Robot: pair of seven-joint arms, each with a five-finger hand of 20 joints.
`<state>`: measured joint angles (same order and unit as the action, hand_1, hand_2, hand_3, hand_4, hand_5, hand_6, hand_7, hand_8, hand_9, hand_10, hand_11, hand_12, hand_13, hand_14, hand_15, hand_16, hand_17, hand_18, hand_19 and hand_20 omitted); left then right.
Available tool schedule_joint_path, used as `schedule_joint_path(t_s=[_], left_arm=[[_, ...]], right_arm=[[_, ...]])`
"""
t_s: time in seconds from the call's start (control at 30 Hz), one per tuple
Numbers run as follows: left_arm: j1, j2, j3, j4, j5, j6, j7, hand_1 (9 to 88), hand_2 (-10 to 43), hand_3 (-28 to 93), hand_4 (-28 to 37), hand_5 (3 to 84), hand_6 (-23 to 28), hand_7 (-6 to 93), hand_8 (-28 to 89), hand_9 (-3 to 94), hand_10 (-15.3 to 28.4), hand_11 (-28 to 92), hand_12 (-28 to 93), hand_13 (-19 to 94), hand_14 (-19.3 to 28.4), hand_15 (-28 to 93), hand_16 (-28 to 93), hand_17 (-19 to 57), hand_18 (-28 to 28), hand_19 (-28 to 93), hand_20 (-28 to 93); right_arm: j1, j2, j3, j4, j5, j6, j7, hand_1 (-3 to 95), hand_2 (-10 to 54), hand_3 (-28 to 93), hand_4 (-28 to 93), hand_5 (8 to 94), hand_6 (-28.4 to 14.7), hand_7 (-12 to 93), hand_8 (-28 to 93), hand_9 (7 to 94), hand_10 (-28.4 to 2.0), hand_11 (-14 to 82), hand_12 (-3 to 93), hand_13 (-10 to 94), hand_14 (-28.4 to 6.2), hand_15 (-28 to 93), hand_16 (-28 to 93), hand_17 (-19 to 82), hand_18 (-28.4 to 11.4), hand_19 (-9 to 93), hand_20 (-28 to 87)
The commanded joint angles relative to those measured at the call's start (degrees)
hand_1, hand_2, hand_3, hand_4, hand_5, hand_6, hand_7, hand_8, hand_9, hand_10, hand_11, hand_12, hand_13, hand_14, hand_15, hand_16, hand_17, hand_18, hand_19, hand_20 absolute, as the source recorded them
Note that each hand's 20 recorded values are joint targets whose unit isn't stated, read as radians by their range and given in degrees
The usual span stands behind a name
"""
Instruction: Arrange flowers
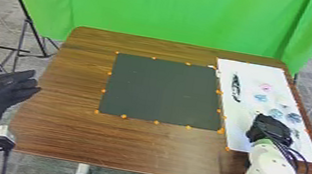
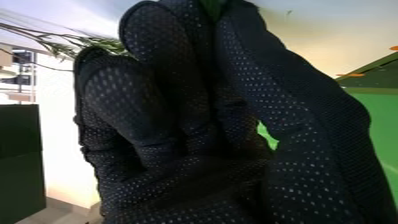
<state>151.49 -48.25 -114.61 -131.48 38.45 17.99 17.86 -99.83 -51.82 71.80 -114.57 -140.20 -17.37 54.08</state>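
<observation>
The table (image 1: 56,130) has a glossy, brown wood grain; the square mat (image 1: 165,91) looks matt and smooth; the backdrop curtain (image 1: 164,10) is cloth (softly creased, with hanging folds).

In the head view, the right hand (image 1: 270,128) hides part of the white board (image 1: 235,134) beneath it. Ahead of that hand, the pink bloom (image 1: 266,87) and pale blue bloom (image 1: 261,98) are blurred, their petals too small to tell. The dark item (image 1: 236,87) ahead and to its left is equally unclear. In the right wrist view, the glove covers part of the leafy sprig (image 2: 67,50) and nearly all of a green sliver (image 2: 211,6), perhaps a stem.
</observation>
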Motion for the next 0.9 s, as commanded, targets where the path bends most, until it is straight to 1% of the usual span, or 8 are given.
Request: schedule_joint_path(t_s=[0.03,0.13,0.33,0.4,0.57,0.63,0.83,0.9], left_arm=[[0.9,-0.81,0.03,-0.58,0.14,-0.05,-0.17,27.3,6.2,81,-14.5,44.9,13.6,13.6,-8,37.0,21.8,35,8,26,27.5,54,-11,-10.0,21.1,56,11],[1.1,-0.83,0.01,-0.56,0.18,-0.17,-0.24,27.2,6.2,81,-14.4,44.9,13.6,13.6,-8,37.0,21.8,35,8,26,27.5,54,-11,-10.0,21.1,56,11],[1.8,-0.62,-0.04,-0.86,-0.09,0.49,0.54,27.2,6.2,81,-14.5,44.9,13.7,13.5,-8,37.0,21.7,35,8,26,27.5,54,-11,-10.0,21.2,56,11],[1.7,-1.12,-0.28,-0.94,0.30,0.10,-0.43,27.2,6.2,81,-14.6,44.9,13.7,13.5,-8,37.0,21.7,35,8,26,27.5,54,-11,-10.0,21.2,56,11],[1.8,-1.43,-0.43,-1.12,0.41,0.07,-0.68,27.1,6.1,81,-14.6,45.0,13.7,13.6,-8,37.0,21.7,35,8,26,27.5,54,-11,-10.0,21.2,57,11],[2.2,-1.32,-0.42,-1.20,0.10,0.42,-0.19,27.1,6.1,81,-14.6,44.9,13.7,13.6,-8,37.1,21.8,35,8,26,27.5,54,-11,-10.0,21.2,56,11],[2.6,-1.74,-0.58,-1.47,0.28,0.45,-0.52,27.1,6.1,81,-14.9,44.9,13.7,13.6,-8,37.0,21.7,35,8,26,27.5,54,-11,-10.0,21.2,57,11],[3.4,-1.53,-0.65,-1.57,-0.06,0.80,0.12,27.1,6.1,81,-14.9,45.0,13.8,13.5,-8,37.0,21.7,35,8,26,27.6,54,-11,-10.0,21.2,56,11]], right_arm=[[-4.7,-0.8,-1.0,4.2,0.5,2.3,-3.0,54.7,-6.0,73,-28,79.3,-4.0,31,22,82.4,-15.5,40.5,30.1,74,-12.5,71,26,33,-28.4,91,13],[-4.7,-0.5,-0.5,4.2,-0.1,4.2,-3.9,54.4,-5.9,75,-28,79.3,-4.1,32,23,82.3,-15.0,41.3,31.2,74,-12.4,73,26,33,-28.4,91,15],[-4.1,0.8,0.8,3.0,-1.3,8.2,-5.0,53.8,-6.2,77,-28,79.5,-4.3,32,23,82.5,-14.5,41.5,32.4,74,-11.9,74,26,33,-28.1,92,17],[-4.5,1.1,1.8,2.0,-1.2,8.6,-5.3,53.8,-6.3,77,-28,79.6,-4.3,33,24,82.5,-14.4,41.5,32.8,75,-11.4,74,26,33,-28.0,92,17],[-3.6,2.3,2.8,-0.7,-1.5,10.2,-5.6,53.6,-6.6,78,-28,79.7,-4.1,33,24,82.9,-14.3,41.3,33.5,75,-11.4,74,27,33,-28.0,92,19],[-2.8,2.9,2.6,-1.6,-1.5,11.0,-5.6,53.4,-6.9,79,-28,79.8,-4.1,33,24,83.1,-14.4,41.2,33.6,75,-11.3,74,27,33,-28.0,92,19],[-0.9,3.7,2.7,-3.5,-1.7,11.5,-6.3,53.2,-7.2,79,-27,80.3,-4.1,33,24,83.6,-14.7,41.2,33.8,75,-11.2,75,27,33,-28.2,92,21],[0.3,4.0,2.2,-4.0,-1.4,11.6,-6.7,53.3,-7.2,79,-27,80.4,-4.2,32,24,83.7,-14.7,41.2,33.7,75,-11.2,75,27,33,-28.2,92,21]])
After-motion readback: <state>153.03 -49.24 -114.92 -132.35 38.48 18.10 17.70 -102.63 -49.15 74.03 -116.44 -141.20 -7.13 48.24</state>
